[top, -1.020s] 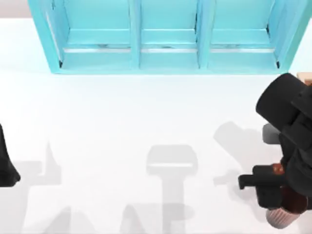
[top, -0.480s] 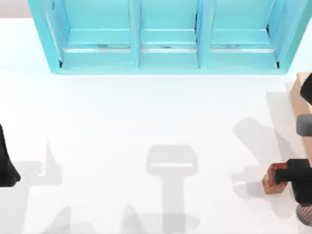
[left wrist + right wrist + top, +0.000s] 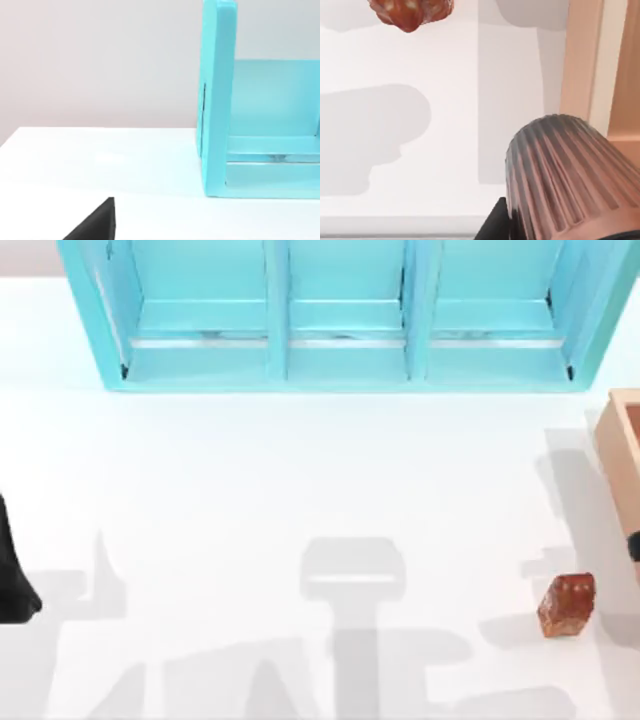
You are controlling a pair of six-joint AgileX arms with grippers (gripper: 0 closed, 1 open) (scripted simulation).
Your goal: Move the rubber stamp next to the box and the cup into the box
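since a second ago the right arm has left the lower right of the top view, baring the rubber stamp (image 3: 567, 605) there, below the box (image 3: 612, 440) at the right edge. the cup (image 3: 570, 175) appears by the box wall; whether either claw is apart or together, i cannot tell.

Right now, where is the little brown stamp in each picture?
Top view: the stamp sits low on the table's right side, short of the box.
Left wrist view: not in it.
Right wrist view: the stamp is cut by the picture's edge, farther off than the cup.
Shared landmark: the box.
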